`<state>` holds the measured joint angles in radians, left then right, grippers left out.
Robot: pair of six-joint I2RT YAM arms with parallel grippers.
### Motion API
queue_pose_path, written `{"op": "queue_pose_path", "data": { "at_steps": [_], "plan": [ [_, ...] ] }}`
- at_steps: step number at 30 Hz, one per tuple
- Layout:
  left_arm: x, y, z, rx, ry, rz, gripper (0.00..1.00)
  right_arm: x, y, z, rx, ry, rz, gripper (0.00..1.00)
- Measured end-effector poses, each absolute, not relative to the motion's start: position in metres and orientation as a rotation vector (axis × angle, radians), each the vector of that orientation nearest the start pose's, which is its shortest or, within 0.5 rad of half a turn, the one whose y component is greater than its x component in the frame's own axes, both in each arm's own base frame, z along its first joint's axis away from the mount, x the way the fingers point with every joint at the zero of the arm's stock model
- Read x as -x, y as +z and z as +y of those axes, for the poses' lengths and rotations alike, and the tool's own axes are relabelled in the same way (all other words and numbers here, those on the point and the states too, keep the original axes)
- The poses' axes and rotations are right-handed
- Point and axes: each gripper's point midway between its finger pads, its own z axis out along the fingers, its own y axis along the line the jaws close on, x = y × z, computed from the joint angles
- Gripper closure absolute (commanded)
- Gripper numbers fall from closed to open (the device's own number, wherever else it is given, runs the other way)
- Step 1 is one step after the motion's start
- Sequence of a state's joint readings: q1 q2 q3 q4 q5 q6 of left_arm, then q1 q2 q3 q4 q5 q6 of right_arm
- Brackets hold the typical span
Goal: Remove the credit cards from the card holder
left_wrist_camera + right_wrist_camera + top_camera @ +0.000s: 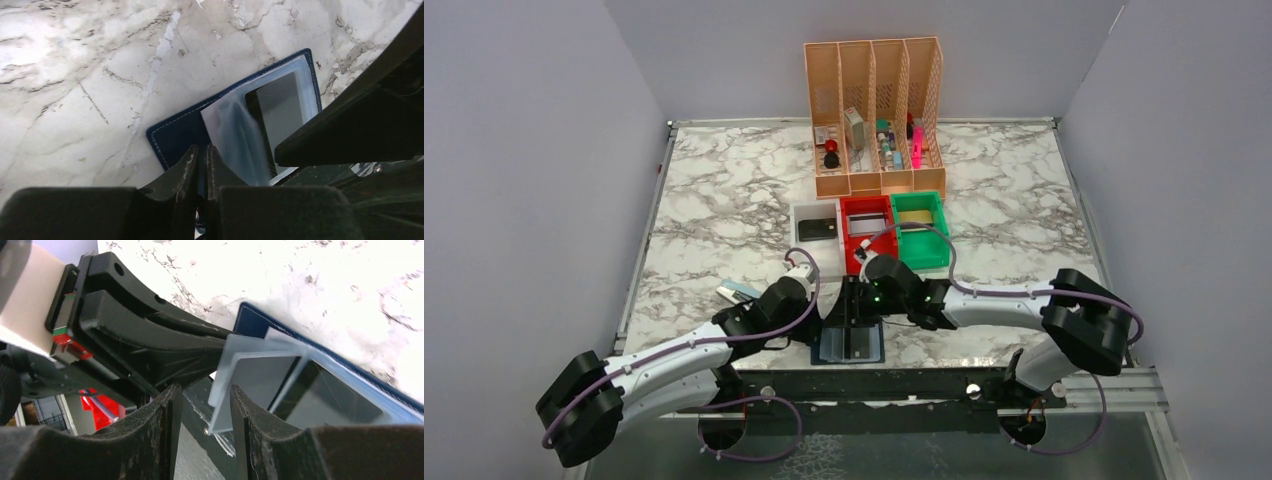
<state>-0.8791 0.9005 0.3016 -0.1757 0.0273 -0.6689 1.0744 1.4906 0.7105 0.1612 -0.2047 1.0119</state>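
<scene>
At the near edge of the marble table (724,200), the left gripper (201,156) is pinching the left end of the card holder (177,135), its jaws clenched onto the navy panel. The holder is lying open and flat, its long axis running left to right in the overhead view and slanting up toward the right in the left wrist view. A dark credit card (282,107) is sitting in the see-through pocket (235,352), its face too dim to read. The right gripper (204,392) is standing with jaws parted around the pocket's loose corner, not squeezing it.
</scene>
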Motion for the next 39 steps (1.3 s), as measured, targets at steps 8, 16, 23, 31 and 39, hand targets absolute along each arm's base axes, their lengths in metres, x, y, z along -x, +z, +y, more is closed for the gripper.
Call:
{"op": "queue_pose_path", "data": {
  "at_steps": [8, 16, 23, 31, 39],
  "plan": [
    [-0.147, 0.045, -0.195, -0.11, -0.686, 2.42, 0.74, -0.124, 0.071, 0.397, 0.253, 1.259, 2.591, 0.55],
    [-0.158, 0.066, -0.177, 0.038, -0.649, 2.327, 0.55, -0.124, 0.079, 0.382, 0.241, 1.208, 2.564, 0.56],
    [-0.16, 0.094, -0.188, -0.016, -0.737, 2.254, 0.55, -0.116, 0.061, 0.36, 0.227, 1.168, 2.588, 0.58],
    [-0.137, 0.078, -0.224, -0.255, -0.888, 2.369, 0.63, -0.109, 0.033, 0.351, 0.19, 1.128, 2.656, 0.61],
    [-0.127, 0.062, -0.228, -0.311, -0.904, 2.447, 0.69, -0.123, 0.031, 0.347, 0.106, 1.034, 2.634, 0.62]
  ]
}}
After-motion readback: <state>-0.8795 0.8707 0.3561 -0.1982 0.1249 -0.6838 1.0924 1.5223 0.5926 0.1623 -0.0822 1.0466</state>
